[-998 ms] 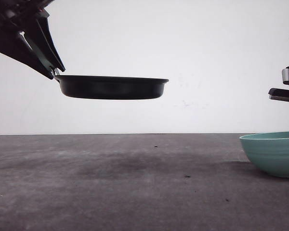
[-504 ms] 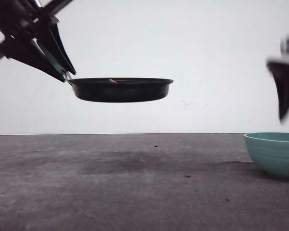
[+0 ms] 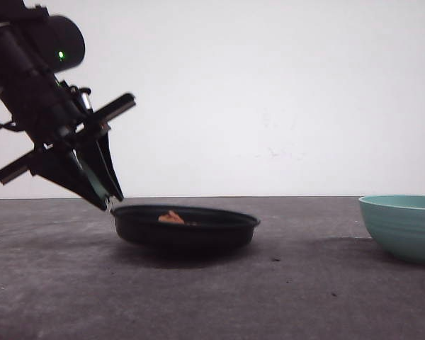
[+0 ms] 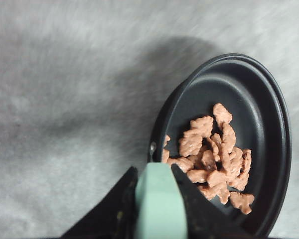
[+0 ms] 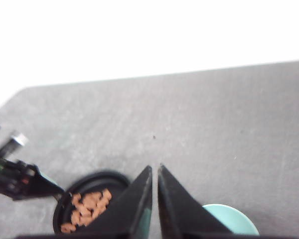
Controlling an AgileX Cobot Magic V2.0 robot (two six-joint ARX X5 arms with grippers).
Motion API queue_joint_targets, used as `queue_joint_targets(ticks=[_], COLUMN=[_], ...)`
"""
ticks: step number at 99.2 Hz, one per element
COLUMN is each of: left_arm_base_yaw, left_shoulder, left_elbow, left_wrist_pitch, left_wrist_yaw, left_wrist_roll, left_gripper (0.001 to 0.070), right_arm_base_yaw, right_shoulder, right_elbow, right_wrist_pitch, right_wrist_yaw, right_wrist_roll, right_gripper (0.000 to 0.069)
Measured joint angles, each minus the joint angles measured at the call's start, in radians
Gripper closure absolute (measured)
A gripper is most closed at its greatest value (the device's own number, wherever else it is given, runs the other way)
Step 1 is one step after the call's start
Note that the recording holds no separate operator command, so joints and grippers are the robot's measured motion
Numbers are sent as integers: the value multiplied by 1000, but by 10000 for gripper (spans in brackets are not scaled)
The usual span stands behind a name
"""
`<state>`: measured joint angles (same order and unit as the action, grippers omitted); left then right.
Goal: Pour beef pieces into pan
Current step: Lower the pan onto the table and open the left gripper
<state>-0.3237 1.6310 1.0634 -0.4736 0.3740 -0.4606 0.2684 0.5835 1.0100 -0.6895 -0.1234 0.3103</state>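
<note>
While the left gripper (image 3: 106, 200) clamps the mint-green handle (image 4: 160, 201) between its black jaws, the pan (image 3: 186, 226) sits low on the grey tabletop (image 3: 283, 297) at left of centre in the front view, its underside appearing to meet the surface, though contact cannot be confirmed from this low angle. A dark shadow lies under the pan and spreads to its side. The beef pieces (image 4: 212, 154) lie inside the pan as a loose heap of reddish-brown chunks, gathered toward the handle side of the black interior; from the front, one piece shows above the rim. The left arm slants down from the upper left, a green light glowing on its dark housing.

Seen from the left wrist, the handle fills the gap between the two jaws, which press against both of its sides, and the small rivet where handle meets pan is visible just beyond them.

From the right wrist camera, the right gripper (image 5: 155, 172) hangs high above the tabletop with its jaws nearly together, a narrow slit between the tips and nothing held. Below it lie the pan with its beef and the left gripper beside it, and a teal bowl (image 3: 404, 227) stands well apart from the pan at the right edge of the front view.
</note>
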Motion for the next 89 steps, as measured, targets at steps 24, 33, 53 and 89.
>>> queue_joint_targets(ticks=[24, 33, 53, 89], left_arm_base_yaw=[0, 0, -7, -6], left_shoulder=[43, 56, 70, -134], left_elbow=[2, 6, 8, 8], left_wrist_pitch=[11, 12, -7, -62], left_wrist_yaw=[36, 62, 90, -8], left_wrist_roll=[1, 1, -4, -1], left_gripper=[652, 652, 408, 16], right_arm_base_yaw=[0, 0, 0, 0], right_shoulder=[-37, -36, -35, -35], right_elbow=[0, 0, 0, 0], right_wrist_pitch=[-120, -159, -167, -167], right_wrist_yaw=[54, 54, 69, 146], right_wrist_roll=[0, 0, 0, -46], right_gripper=[676, 676, 676, 676])
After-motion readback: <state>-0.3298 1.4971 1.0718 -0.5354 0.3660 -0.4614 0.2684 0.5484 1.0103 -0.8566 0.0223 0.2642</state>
